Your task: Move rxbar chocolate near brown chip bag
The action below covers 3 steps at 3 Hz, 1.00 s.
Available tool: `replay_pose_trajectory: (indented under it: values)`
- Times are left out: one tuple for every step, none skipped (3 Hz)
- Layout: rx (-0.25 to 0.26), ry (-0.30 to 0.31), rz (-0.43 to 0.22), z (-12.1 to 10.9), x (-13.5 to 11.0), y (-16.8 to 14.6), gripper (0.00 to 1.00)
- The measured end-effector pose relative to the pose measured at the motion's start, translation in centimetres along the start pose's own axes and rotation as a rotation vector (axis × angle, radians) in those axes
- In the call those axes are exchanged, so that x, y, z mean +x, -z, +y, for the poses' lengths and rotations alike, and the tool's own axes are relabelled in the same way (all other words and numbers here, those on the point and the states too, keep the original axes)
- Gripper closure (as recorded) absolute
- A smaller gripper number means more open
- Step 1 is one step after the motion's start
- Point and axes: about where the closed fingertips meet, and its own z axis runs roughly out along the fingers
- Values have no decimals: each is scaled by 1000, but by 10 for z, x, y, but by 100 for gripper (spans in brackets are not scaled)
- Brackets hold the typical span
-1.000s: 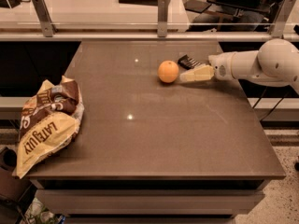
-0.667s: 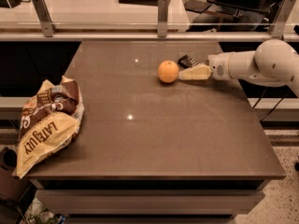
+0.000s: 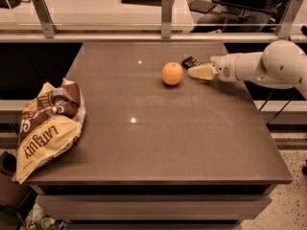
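Though beside orange [image 3: 172,73], hand [image 3: 193,71] near rxbar chocolate [image 3: 190,61]

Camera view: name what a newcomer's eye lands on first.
The bright orange sits far back on the table, with the gripper just right of it. The brown chip bag sprawls at the left edge; the rxbar chocolate lies just behind the gripper.

I see the pincer [image 3: 193,72] low over the far right of the counter [image 3: 168,147], just right of the orange [image 3: 172,73]. The rxbar chocolate [image 3: 191,61] lies just beyond it. The brown chip bag [image 3: 48,126] lies near left.
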Motion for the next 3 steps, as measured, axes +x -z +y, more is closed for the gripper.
replay_pose_trajectory:
  values:
    - [0, 0, 0, 0, -2, 1, 88]
    - [-1, 0, 0, 1, -3, 1, 100]
    - [-1, 0, 0, 1, -3, 1, 100]
